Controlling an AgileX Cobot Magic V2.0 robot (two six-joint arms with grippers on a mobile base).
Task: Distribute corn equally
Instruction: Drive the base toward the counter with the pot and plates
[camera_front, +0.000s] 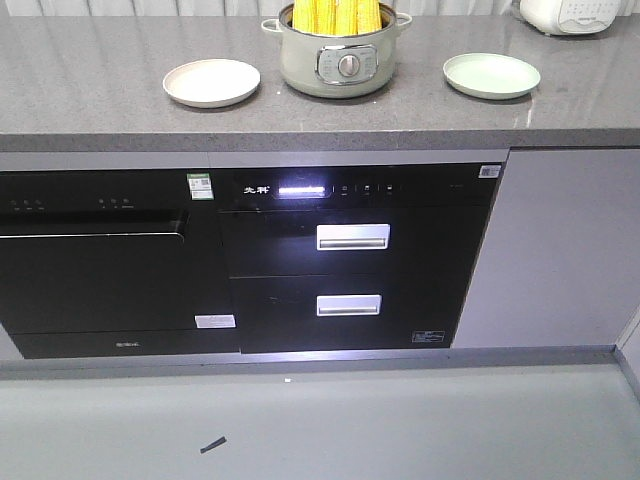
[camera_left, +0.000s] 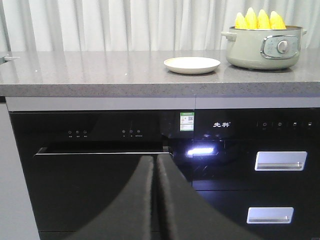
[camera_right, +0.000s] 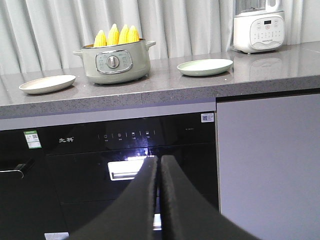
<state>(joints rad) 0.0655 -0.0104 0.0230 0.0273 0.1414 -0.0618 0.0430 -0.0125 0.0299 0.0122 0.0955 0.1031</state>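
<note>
The corn (camera_front: 335, 15), four cobs, stands upright in the pale green pot (camera_front: 300, 60) on the bench (camera_front: 90, 95), between a cream plate (camera_front: 211, 82) and a green plate (camera_front: 491, 75). The left tool (camera_left: 155, 161) and right tool (camera_right: 159, 160) hang before the black cabinets, both pinched together, empty

Four bright yellow corn cobs (camera_right: 117, 36) stand upright, pointed tips up, packed side by side in a pale green pot (camera_right: 90, 62) on a grey stone counter (camera_right: 165, 85). Their lower parts sit hidden below the pot's rim, while the husked tops rise clear above it, kernels bare.
</note>
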